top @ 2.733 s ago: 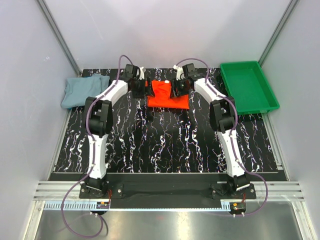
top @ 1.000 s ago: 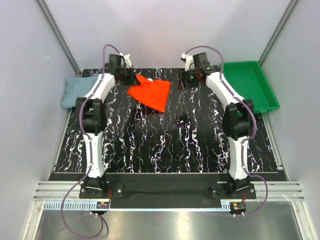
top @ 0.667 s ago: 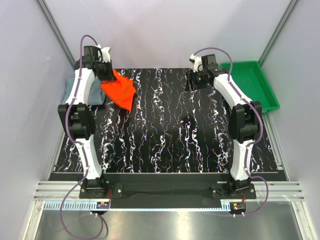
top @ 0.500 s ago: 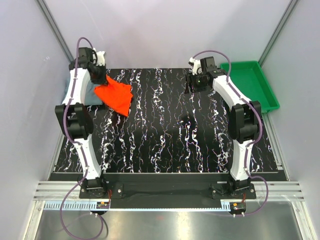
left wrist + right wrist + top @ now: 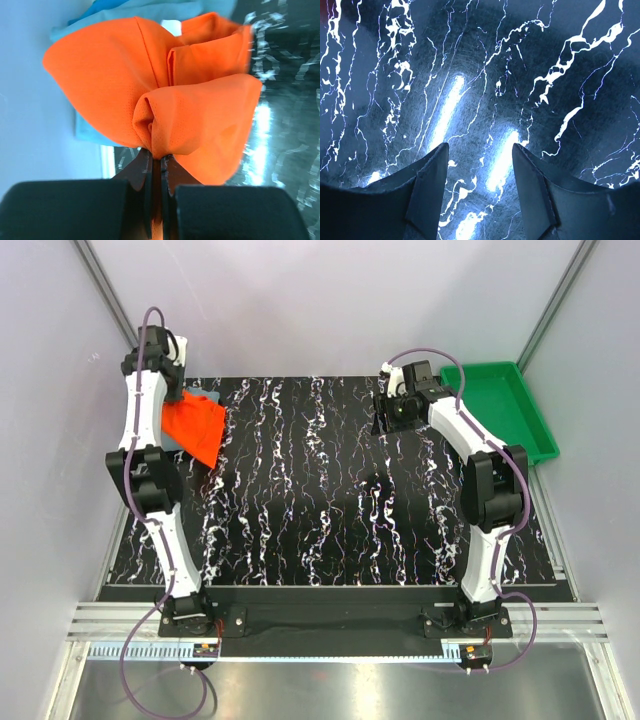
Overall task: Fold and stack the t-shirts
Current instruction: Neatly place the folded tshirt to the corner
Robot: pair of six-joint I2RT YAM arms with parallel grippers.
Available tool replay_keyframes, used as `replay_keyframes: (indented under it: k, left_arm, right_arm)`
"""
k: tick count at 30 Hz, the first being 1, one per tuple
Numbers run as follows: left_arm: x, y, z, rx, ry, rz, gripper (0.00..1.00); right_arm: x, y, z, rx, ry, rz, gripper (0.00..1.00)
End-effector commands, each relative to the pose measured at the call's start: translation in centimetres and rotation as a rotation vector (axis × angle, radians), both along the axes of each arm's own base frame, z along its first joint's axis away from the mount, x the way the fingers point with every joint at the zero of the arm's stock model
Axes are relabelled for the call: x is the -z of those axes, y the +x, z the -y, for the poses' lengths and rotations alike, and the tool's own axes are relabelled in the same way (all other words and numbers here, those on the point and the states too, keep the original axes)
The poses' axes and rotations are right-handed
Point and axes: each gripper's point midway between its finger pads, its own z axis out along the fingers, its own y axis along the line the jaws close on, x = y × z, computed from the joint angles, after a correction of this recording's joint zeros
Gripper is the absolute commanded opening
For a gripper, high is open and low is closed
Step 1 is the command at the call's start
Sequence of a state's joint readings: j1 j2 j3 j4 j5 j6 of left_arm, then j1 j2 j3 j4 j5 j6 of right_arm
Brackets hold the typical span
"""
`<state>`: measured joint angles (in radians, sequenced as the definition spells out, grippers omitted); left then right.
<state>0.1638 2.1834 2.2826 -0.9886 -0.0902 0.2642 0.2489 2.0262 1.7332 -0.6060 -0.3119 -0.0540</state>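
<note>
Left wrist view: the left gripper [image 5: 157, 161] is pinched tight on a bunched fold of the orange shirt [image 5: 165, 90]. The shirt sits at the table's far left corner, over the blue shirt [image 5: 87, 134] by the wall — whether they touch is unclear. The right gripper [image 5: 480, 150] hovers above the marbled table [image 5: 485, 75], fingers spread and holding nothing — near the green tray [image 5: 500, 410].

Two shirts: one orange shirt [image 5: 197, 427] and one grey-blue shirt [image 5: 145, 9], both at the table's far left corner. One green tray [image 5: 497, 410] by the far right corner. One table [image 5: 330, 510], black with white veins. Two arms, the left arm [image 5: 140, 412] and the right arm [image 5: 455, 430]. Two grippers, the left gripper [image 5: 156, 165] and the right gripper [image 5: 480, 155], each with two fingers.
</note>
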Motion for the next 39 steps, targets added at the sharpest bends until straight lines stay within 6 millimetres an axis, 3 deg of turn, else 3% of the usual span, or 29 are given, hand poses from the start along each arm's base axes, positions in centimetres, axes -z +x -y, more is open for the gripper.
replay_keyframes:
  k: [1,10,18,32,39]
  left_arm:
    - [-1.8,1.8,-3.1,-0.047,0.171,0.061,0.00]
    - [-3.6,4.4,-6.0,-0.100,0.318,0.137,0.00]
    - [-4.0,5.0,-8.2,-0.152,0.422,0.149,0.00]
    - [-2.4,3.9,-13.1,-0.278,0.497,0.102,0.00]
    - [1.3,4.1,-13.5,-0.276,0.504,0.025,0.00]
  right_arm:
    - [-4.0,0.4,-0.5,-0.009,0.034,0.100,0.61]
    - [-3.6,0.6,-0.8,-0.007,0.042,0.088,0.61]
    - [-3.3,0.9,-0.8,-0.005,0.041,0.085,0.61]
    - [-2.5,1.0,-0.9,-0.004,0.042,0.068,0.61]
    - [-2.1,0.9,-1.0,-0.008,0.039,0.058,0.61]
